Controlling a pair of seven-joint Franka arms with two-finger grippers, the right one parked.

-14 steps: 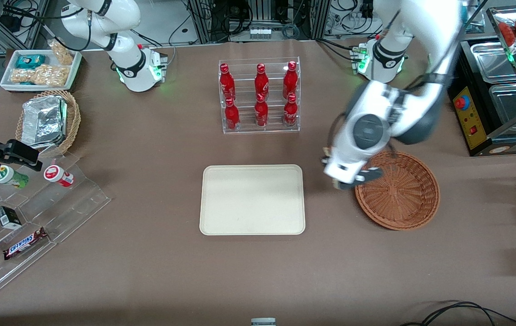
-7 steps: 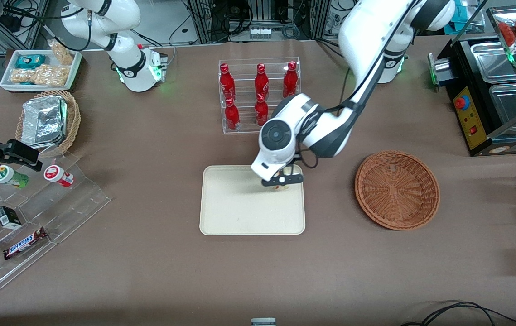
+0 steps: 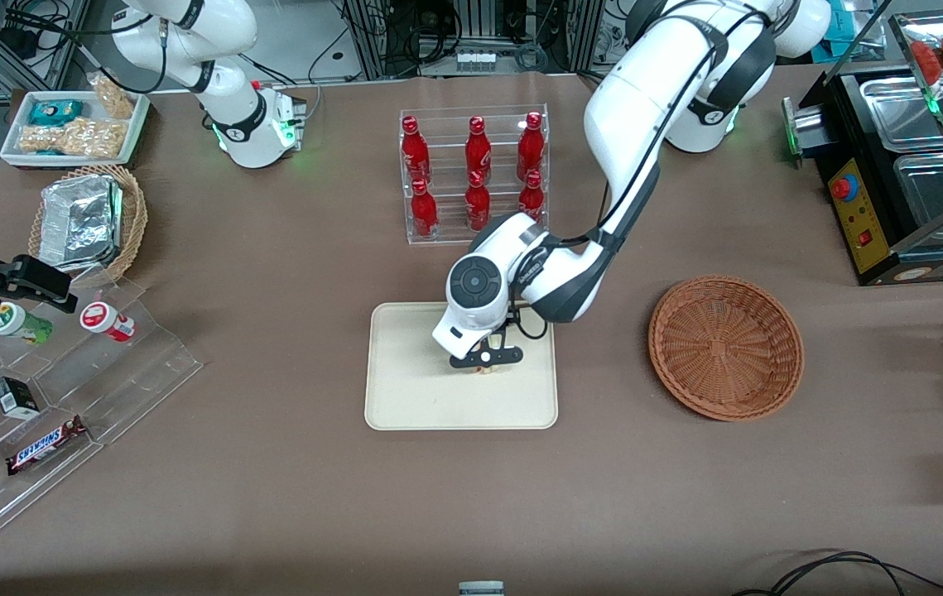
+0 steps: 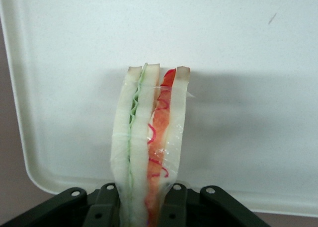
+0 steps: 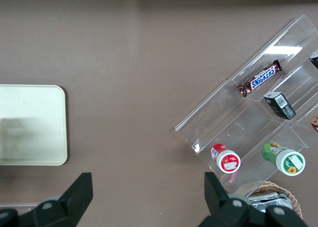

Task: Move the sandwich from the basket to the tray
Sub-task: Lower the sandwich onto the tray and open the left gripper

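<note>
**Holding the sandwich over the tray**

Front view: the left arm's gripper [image 3: 485, 358] hangs over the cream tray [image 3: 405, 397], toward the edge nearest the round basket [image 3: 726, 348], which lies well apart toward the working arm's end of the table.

Left wrist view: the sandwich [image 4: 149, 142] sits pinched between the gripper's fingers [image 4: 102, 207], its cut edge with green and red filling facing the camera, the tray beneath it.
</note>
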